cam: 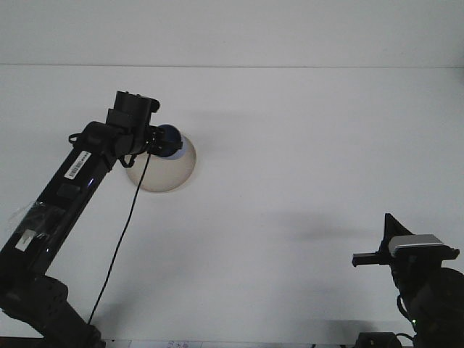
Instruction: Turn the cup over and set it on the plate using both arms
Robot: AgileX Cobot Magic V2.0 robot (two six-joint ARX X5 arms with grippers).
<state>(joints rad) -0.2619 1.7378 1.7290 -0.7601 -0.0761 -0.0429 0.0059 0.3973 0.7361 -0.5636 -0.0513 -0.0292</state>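
A blue cup (171, 141) hangs in my left gripper (158, 140), which is shut on it, over the upper part of the white plate (165, 172). Whether the cup touches the plate I cannot tell. The left arm reaches up from the lower left and covers the plate's left edge. My right gripper (362, 259) sits low at the lower right, far from cup and plate, and only its dark wrist and camera housing show clearly.
The white table (304, 145) stretches to a far edge near the top of the view. A black cable (119, 246) hangs from the left arm down toward the front edge.
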